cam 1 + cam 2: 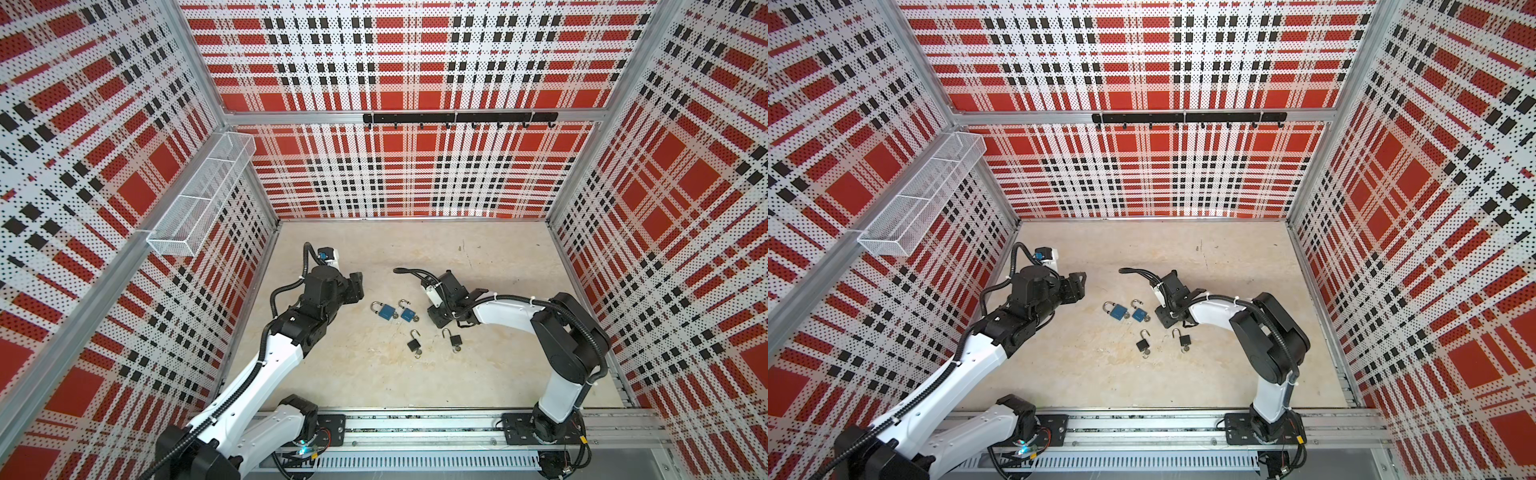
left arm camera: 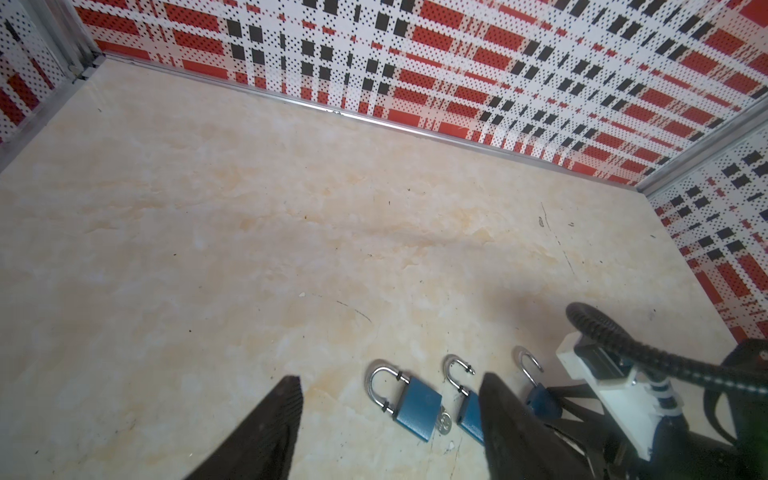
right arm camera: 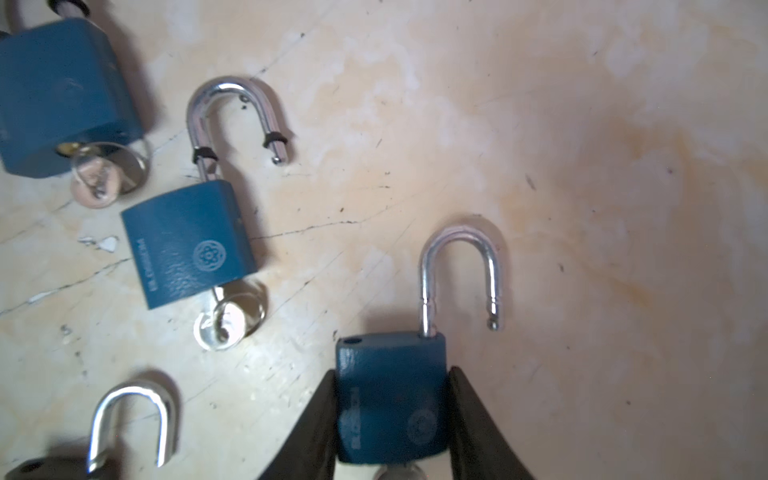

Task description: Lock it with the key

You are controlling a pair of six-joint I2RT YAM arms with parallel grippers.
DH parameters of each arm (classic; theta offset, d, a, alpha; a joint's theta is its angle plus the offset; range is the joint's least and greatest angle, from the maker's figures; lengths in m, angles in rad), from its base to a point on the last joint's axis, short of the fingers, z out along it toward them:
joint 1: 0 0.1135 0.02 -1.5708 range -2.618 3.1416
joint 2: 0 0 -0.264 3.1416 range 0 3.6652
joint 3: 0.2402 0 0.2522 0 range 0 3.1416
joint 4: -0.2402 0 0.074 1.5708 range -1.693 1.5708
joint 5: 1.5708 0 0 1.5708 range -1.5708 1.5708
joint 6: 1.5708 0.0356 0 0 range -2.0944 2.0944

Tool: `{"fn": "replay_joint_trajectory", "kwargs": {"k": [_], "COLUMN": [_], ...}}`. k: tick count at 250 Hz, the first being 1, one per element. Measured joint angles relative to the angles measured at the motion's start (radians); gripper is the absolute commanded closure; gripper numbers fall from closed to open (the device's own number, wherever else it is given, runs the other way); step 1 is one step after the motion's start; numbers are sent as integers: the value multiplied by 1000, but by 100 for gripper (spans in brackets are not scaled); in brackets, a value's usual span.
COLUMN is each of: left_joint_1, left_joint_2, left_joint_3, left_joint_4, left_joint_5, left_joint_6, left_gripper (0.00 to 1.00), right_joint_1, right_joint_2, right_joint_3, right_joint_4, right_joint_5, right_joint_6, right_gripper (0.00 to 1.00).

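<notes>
While my right gripper is gripping an open-shackled blue metal padlock near the shut blue padlock, my left gripper is hanging open; only that one is looking locked, four are waiting.

You've got both top views high over the 6 o'clock edge, angled down toward the back wall at 12, covering the whole bench. Left wrist cam looks low across it. Right wrist sits tight over the blue padlocks, shared by all four.

Blue padlock, shackle open, key in base, body clamped in right end effector.
</notes>
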Motion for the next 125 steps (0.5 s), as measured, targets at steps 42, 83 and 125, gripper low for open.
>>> {"fn": "replay_joint_trajectory", "kwargs": {"k": [42, 83, 125], "left_joint_1": [0, -14, -45], "left_joint_2": [52, 118, 194], "left_joint_3": [0, 4, 12], "left_joint_4": [1, 3, 48], "left_joint_5": [67, 161, 287], "left_joint_6": [-19, -43, -85], "left_gripper": [40, 44, 43], "right_joint_1": [1, 5, 32], "right_joint_2": [-101, -194, -254], "right_joint_3": [0, 0, 2], "right_joint_4": [-42, -91, -135], "right_joint_5": [-34, -58, -60], "right_joint_6": [-16, -24, -26], "right_gripper": [71, 71, 71]}}
